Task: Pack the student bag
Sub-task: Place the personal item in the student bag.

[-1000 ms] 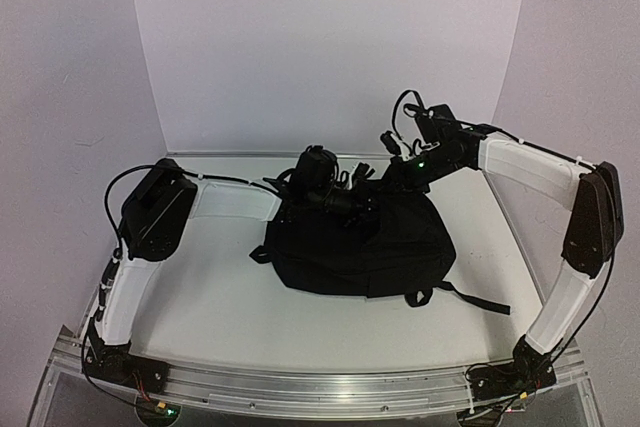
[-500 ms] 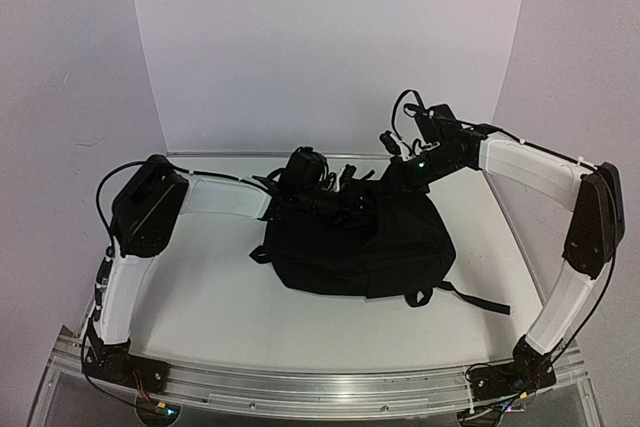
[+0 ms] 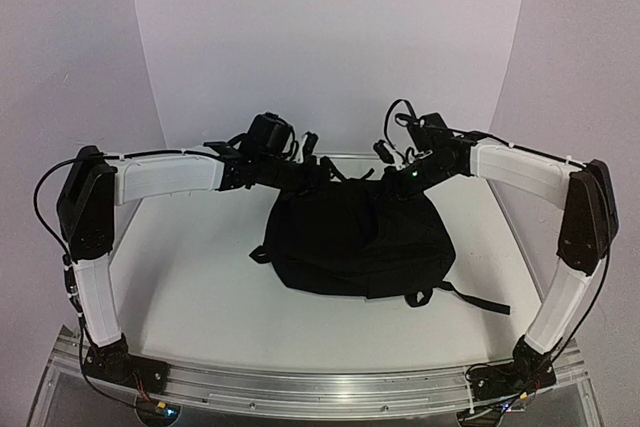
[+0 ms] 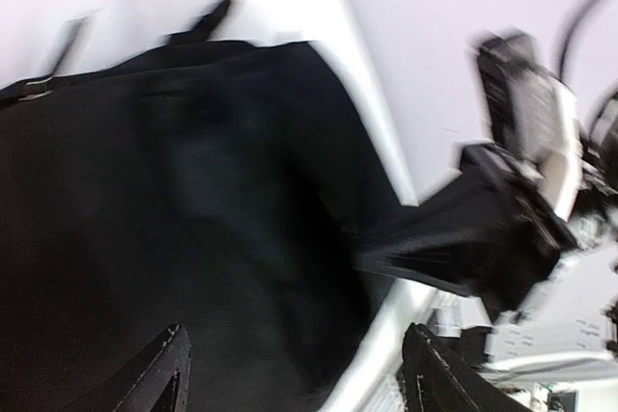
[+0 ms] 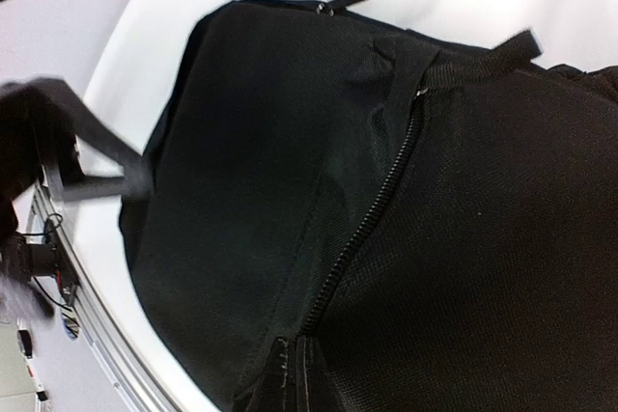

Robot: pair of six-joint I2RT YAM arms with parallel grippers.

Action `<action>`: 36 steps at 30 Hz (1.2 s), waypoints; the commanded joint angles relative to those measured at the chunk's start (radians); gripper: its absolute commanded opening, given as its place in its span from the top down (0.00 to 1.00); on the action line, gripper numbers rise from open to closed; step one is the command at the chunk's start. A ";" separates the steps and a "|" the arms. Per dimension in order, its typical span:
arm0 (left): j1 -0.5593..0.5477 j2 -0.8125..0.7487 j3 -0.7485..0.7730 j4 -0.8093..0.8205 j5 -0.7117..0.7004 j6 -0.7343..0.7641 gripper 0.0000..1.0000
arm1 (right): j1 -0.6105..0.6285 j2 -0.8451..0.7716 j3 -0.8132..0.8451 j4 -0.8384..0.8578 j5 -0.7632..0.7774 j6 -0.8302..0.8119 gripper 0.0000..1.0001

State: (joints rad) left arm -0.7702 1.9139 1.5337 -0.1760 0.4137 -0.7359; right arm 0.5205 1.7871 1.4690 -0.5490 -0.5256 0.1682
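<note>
Pale walls enclose a white table [image 3: 200,287]. The student bag [image 3: 360,242] lies flat, centred toward the far edge. The right gripper [image 3: 390,179] pinches its upper fabric. The left gripper [image 4: 297,335] hovers with fingers apart. One zipper [image 5: 372,209] looks closed, so progress can't be judged.

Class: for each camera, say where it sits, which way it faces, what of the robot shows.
Top external: above, behind the bases, looking down on the student bag; left arm and right arm show.
Left wrist: on that arm, facing the bag; open fingertips show.
Right wrist: facing the bag's zipper; own fingers unclear.
All share the bag.
</note>
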 commanded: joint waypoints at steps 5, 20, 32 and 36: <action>0.017 0.056 0.039 -0.172 -0.101 0.092 0.23 | 0.027 0.077 -0.084 0.018 0.111 -0.051 1.00; 0.151 0.014 -0.048 -0.250 -0.196 0.201 0.35 | 0.082 0.014 -0.004 0.025 -0.051 -0.041 1.00; -0.066 0.011 0.116 -0.287 -0.441 0.194 0.29 | -0.008 -0.134 -0.118 0.026 0.102 -0.001 1.00; -0.110 0.098 0.194 -0.266 -0.430 0.135 0.30 | -0.009 -0.128 -0.158 0.027 0.254 0.023 1.00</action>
State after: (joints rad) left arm -0.8674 1.9549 1.6277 -0.4632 0.0384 -0.5443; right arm 0.5159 1.6749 1.3481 -0.5018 -0.4388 0.1604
